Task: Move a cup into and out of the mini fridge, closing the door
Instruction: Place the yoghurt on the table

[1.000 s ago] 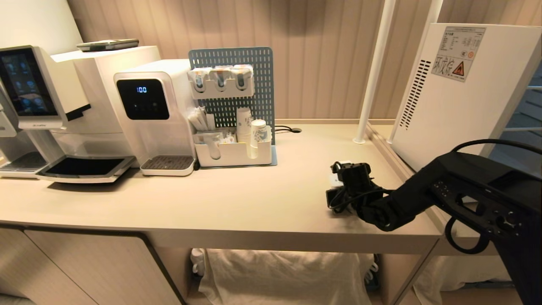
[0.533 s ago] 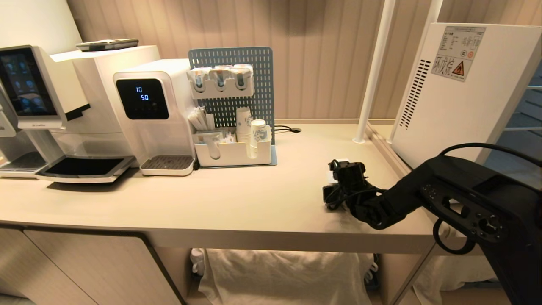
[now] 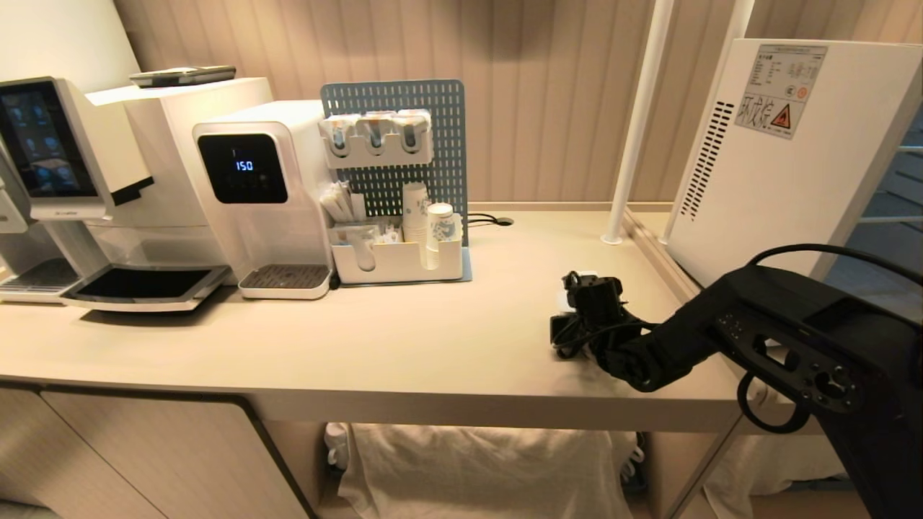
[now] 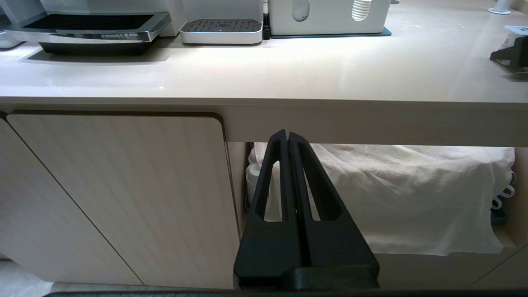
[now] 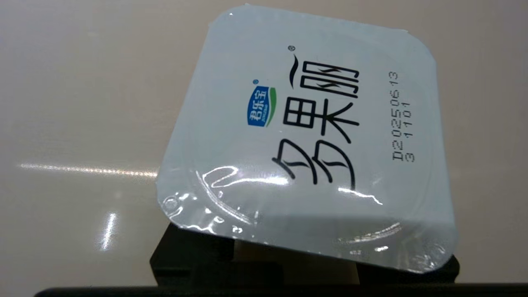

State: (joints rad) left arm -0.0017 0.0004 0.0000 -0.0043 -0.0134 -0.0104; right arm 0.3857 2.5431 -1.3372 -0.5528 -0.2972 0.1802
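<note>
The small white plastic cup (image 5: pixel 305 136), sealed with a squarish white foil lid printed with black characters and a blue-green logo, stands on the pale beige desk (image 3: pixel 404 339) toward its right end, between the front edge and the back edge and well apart from the front right corner. The right end effector (image 3: pixel 575 303), black and cabled, reaches in low from the desk's right side and sits at the cup; in the right wrist view its dark fingers (image 5: pixel 185 255) show under the near rim of the lid on both sides of the cup body, but whether they press on the cup or stand just off it cannot be told. The white boxy mini fridge (image 3: pixel 786 144), with vent slots and a warning sticker on its side, stands on the adjoining surface past the desk's right edge. The left end effector (image 4: pixel 288 140) hangs below the desk's front edge before a pale cabinet door (image 4: pixel 119 198) and a white cloth (image 4: pixel 412 198), its two black fingers pressed together and empty.
</note>
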